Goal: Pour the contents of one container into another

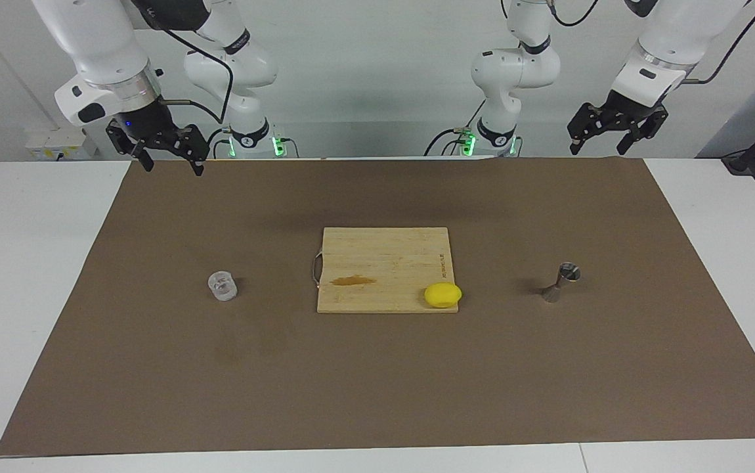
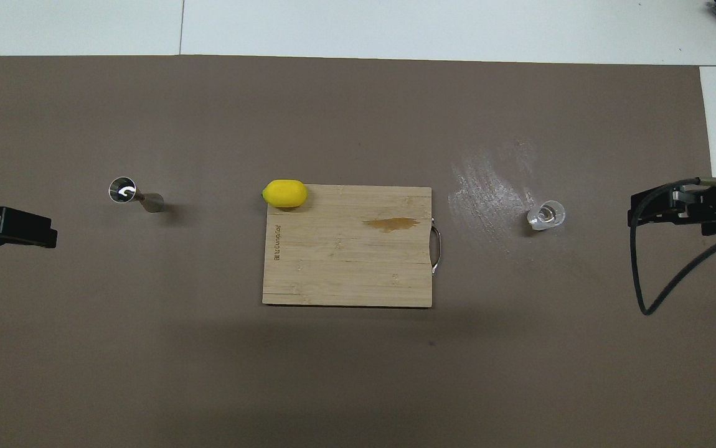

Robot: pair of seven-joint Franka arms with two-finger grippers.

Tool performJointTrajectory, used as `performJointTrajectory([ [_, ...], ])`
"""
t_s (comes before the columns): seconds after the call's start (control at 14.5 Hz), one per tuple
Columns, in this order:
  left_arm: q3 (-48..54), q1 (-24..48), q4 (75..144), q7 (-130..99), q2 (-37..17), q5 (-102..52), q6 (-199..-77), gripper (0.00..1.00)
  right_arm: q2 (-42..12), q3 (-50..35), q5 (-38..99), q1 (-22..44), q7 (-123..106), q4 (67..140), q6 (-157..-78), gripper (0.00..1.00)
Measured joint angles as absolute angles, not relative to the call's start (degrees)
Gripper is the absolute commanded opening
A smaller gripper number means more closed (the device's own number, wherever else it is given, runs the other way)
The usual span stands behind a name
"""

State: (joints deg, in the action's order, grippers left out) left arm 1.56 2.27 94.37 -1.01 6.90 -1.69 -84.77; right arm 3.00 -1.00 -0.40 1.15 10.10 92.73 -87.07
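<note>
The small clear cup (image 1: 222,287) (image 2: 546,215) stands upright on the brown mat toward the right arm's end of the table. The steel hourglass jigger (image 1: 561,282) (image 2: 137,194) stands upright toward the left arm's end. My right gripper (image 1: 172,164) (image 2: 644,211) hangs open and empty over the mat's edge close to the robots, apart from the cup. My left gripper (image 1: 597,146) (image 2: 28,227) is raised over the mat's edge at its own end, open and empty, well clear of the jigger.
A wooden cutting board (image 1: 384,253) (image 2: 345,274) with a metal handle and a brown stain lies mid-table between the two containers. A yellow lemon (image 1: 443,295) (image 2: 284,193) rests on its corner. A wet-looking smear (image 2: 489,186) marks the mat beside the cup.
</note>
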Motion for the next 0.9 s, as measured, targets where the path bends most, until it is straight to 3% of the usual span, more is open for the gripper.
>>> performJointTrajectory([
  [0.41, 0.79, -8.89, 102.14, -2.61, 6.8, -9.39, -85.22, 1.0, 3.04, -0.99, -0.4, 1.14, 10.1, 92.94, -87.07, 1.0],
  [0.9, 0.65, -20.86, 114.04, -28.65, 6.36, -26.36, -94.37, 1.0, 3.06, -0.94, -0.4, 1.06, 10.1, 93.17, -87.07, 1.0],
])
